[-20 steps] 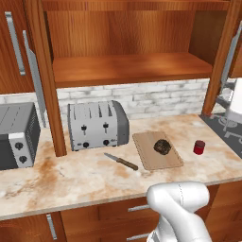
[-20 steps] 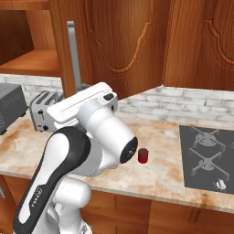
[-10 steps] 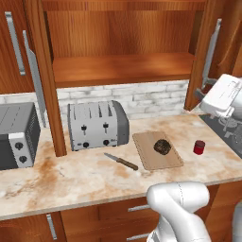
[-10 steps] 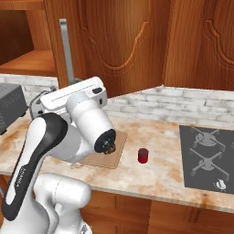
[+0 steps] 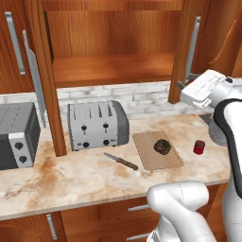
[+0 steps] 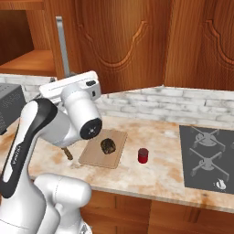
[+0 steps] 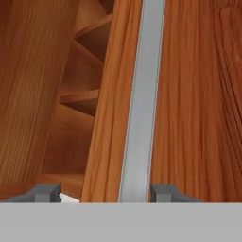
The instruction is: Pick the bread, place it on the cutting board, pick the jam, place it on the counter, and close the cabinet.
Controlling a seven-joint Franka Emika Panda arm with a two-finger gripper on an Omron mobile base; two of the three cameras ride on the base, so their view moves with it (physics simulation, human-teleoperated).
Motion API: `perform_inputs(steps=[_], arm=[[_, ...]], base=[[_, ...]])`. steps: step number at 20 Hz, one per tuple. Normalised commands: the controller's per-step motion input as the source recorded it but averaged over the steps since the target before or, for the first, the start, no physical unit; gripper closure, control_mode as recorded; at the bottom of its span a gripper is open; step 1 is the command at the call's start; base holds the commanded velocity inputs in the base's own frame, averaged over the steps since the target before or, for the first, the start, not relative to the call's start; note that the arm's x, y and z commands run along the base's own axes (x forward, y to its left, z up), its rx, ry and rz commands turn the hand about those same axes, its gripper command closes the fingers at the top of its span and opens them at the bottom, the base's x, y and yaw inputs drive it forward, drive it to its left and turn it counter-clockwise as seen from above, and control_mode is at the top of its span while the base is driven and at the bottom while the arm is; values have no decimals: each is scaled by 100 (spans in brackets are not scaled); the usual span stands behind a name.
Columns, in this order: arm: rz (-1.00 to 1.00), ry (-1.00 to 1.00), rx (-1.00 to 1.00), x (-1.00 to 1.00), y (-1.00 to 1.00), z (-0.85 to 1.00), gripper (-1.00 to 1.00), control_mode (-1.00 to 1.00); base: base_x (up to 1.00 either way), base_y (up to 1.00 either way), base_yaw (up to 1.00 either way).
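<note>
I saw my tool [image 7: 100,193] with its jaws parted around the cabinet door [image 7: 189,94]'s silver handle [image 7: 140,104], one finger touching it. The bread [image 5: 162,146] sat on the cutting board [image 5: 144,156]; the jam [image 5: 199,147] stood on the table [image 5: 71,175].

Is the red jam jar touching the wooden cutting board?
Apart. In the right base view, the jam stands on the counter with a strip of bare marble showing between it and the cutting board.

Dark brown bread [image 5: 162,146] on tan cutting board [image 5: 149,160], red jam [image 5: 199,147], marbled beige-rust counter [image 5: 71,175].
</note>
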Motion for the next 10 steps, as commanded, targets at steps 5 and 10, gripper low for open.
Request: perform_inputs(steps=[5,10], arm=[[-3,0,0,66,19,0,-100,-100],[-3,0,0,64,20,0,-100,-100]], base=[[0,0,0],[0,0,0]])
